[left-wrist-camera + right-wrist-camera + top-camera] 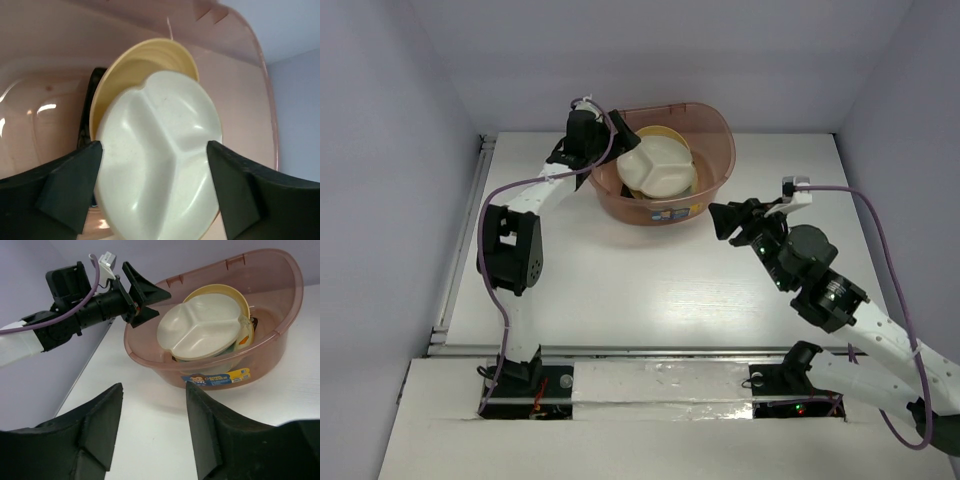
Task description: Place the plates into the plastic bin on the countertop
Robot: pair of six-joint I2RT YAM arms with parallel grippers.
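The pinkish-brown plastic bin (715,180) stands at the back of the white countertop (650,290). A cream divided plate (658,166) lies on top of a stack inside it, over a pale yellow round plate (670,132). My left gripper (618,132) is open, just over the bin's left rim. In the left wrist view its fingers (75,175) stand either side of the cream divided plate (160,155), apart from it, with the pale yellow plate (135,65) behind. My right gripper (725,222) is open and empty, high over the countertop right of the bin (280,315).
A metal rail (455,260) runs along the countertop's left edge. Grey walls close in the back and both sides. The bin's blue and yellow label (216,377) faces the arms. Other plates sit hidden under the top ones.
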